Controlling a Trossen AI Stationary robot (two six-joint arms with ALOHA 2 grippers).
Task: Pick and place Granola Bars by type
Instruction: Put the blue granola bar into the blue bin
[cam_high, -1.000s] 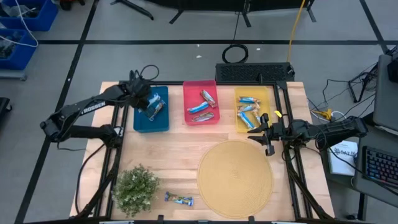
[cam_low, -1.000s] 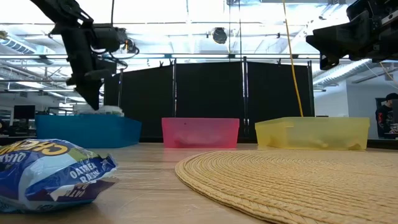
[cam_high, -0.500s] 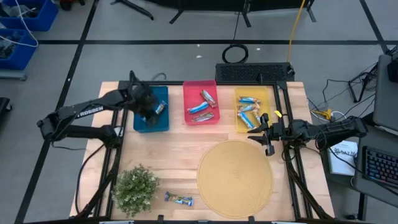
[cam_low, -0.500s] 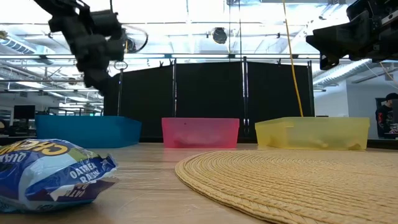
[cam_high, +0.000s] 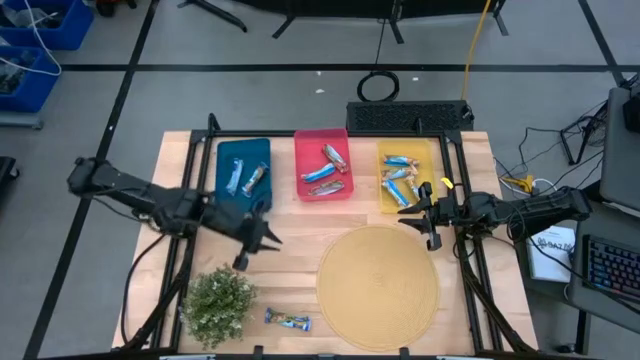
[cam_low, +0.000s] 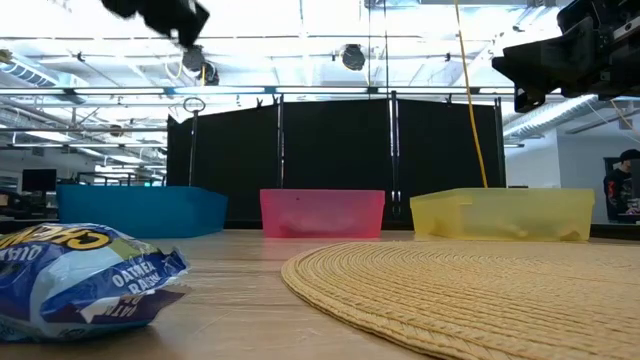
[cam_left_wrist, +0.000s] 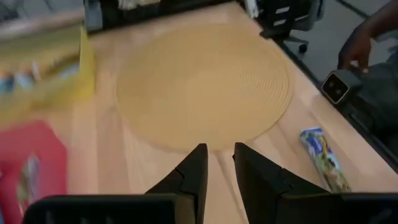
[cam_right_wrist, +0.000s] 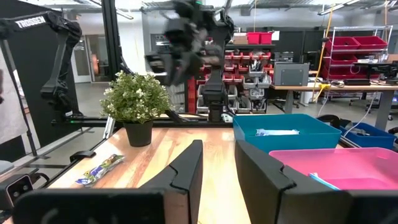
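One blue-and-white granola bar (cam_high: 287, 320) lies flat on the table near the front edge, right of the plant; it also shows in the left wrist view (cam_left_wrist: 323, 158) and close up in the low view (cam_low: 80, 275). Two bars lie in the blue bin (cam_high: 243, 175), and several more in the pink bin (cam_high: 322, 165) and the yellow bin (cam_high: 405, 175). My left gripper (cam_high: 255, 248) is open and empty above the table between the blue bin and the plant (cam_left_wrist: 219, 152). My right gripper (cam_high: 420, 218) is open and empty, waiting by the yellow bin's near end (cam_right_wrist: 217, 152).
A potted green plant (cam_high: 218, 303) stands at the front left. A round woven mat (cam_high: 378, 282) covers the front right of the table. A black frame runs along the table's sides. A person's hand (cam_left_wrist: 367, 40) shows beyond the table's front edge.
My left gripper has gone from over the blue bin toward the table's near edge and upward, and now hangs over the bare wood in front of the bin. Two bars lie in the blue bin where it was.
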